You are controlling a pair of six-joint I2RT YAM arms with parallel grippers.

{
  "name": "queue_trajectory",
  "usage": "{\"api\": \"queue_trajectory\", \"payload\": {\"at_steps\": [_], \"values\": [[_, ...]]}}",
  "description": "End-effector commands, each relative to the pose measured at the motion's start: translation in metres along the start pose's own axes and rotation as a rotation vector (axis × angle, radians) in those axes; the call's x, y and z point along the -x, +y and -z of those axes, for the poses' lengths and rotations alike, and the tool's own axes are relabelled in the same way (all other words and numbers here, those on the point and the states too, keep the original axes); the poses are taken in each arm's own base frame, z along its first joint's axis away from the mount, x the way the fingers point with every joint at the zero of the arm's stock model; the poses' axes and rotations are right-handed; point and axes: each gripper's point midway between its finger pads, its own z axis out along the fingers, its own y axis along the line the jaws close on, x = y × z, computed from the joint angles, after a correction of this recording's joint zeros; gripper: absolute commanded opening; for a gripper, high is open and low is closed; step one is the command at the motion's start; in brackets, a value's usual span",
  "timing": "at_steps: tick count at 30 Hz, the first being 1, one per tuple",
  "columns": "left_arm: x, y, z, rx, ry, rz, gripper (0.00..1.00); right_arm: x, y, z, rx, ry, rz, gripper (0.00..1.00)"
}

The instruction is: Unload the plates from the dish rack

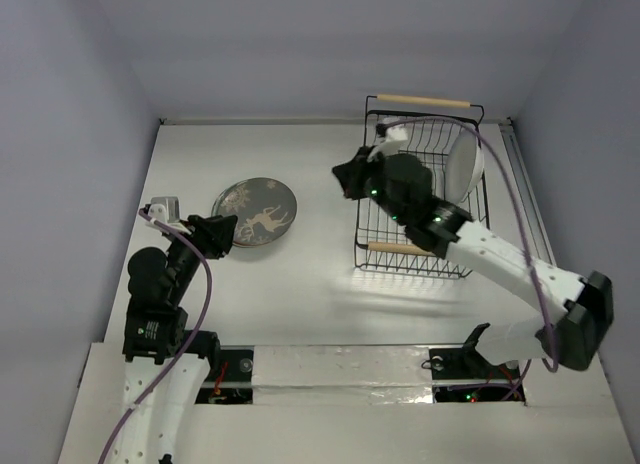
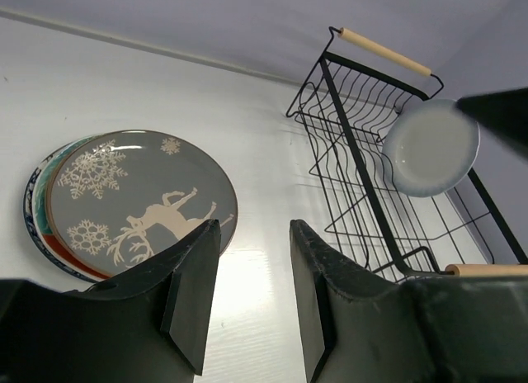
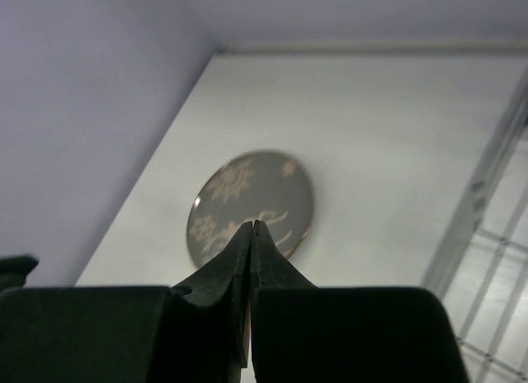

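Right wrist view is showing the right gripper (image 3: 250,226) pressing its jaws together on nothing, while the left gripper (image 2: 254,231) is gaping empty. One white plate (image 2: 431,148) is leaning in the dish rack (image 2: 384,49) toward the desk's far right corner. It is likely stiff, slick and breakable, so pinching its upper rim looks best.

A robot test booth rather than a home kitchen: a plain white surface (image 1: 320,304) boxed in on three sides by blank pale walls (image 1: 70,134), with two black-and-white robot arms (image 1: 500,259) bolted along its near edge.

light: bright, even | shadows: faint | glare: table (image 2: 241,294) sheen | blur: grey plate (image 3: 247,193) soft, right wrist view
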Motion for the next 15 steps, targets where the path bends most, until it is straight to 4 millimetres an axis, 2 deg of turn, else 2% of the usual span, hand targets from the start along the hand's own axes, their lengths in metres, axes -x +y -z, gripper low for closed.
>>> {"api": "queue_trajectory", "payload": {"at_steps": [1,2,3,5,6,7,8,9,12,13,14,15], "values": [[0.006,-0.011,0.000,-0.054,-0.031,-0.011,0.36,0.038,-0.073,0.021,-0.184,-0.071,0.051,0.00],[0.006,-0.011,0.001,-0.055,-0.030,-0.011,0.37,0.055,-0.112,0.026,-0.260,-0.101,0.025,0.00],[0.005,-0.013,0.001,-0.063,-0.029,-0.014,0.37,0.051,-0.128,0.029,-0.266,-0.085,0.006,0.00],[0.005,-0.016,0.002,-0.073,-0.028,-0.013,0.37,0.064,-0.160,0.043,-0.340,-0.119,-0.020,0.00],[0.006,-0.019,0.003,-0.083,-0.031,-0.014,0.37,0.074,-0.187,0.054,-0.430,-0.156,-0.020,0.00],[0.006,-0.019,0.004,-0.083,-0.031,-0.014,0.37,0.079,-0.200,0.063,-0.477,-0.177,-0.021,0.03],[0.005,-0.021,0.004,-0.093,-0.028,-0.015,0.38,0.082,-0.212,0.069,-0.519,-0.192,-0.023,0.09],[0.003,-0.024,0.005,-0.103,-0.023,-0.015,0.39,0.090,-0.232,0.080,-0.591,-0.227,-0.038,0.24],[0.001,-0.029,0.006,-0.125,-0.013,-0.018,0.40,0.093,-0.261,0.094,-0.653,-0.289,-0.074,0.47],[0.001,-0.029,0.007,-0.124,-0.014,-0.019,0.41,0.098,-0.281,0.102,-0.688,-0.313,-0.093,0.51],[0.000,-0.031,0.007,-0.133,-0.011,-0.018,0.41,0.092,-0.293,0.103,-0.705,-0.301,-0.122,0.52],[0.000,-0.033,0.008,-0.140,-0.011,-0.018,0.41,0.089,-0.299,0.103,-0.698,-0.288,-0.130,0.53]]}}
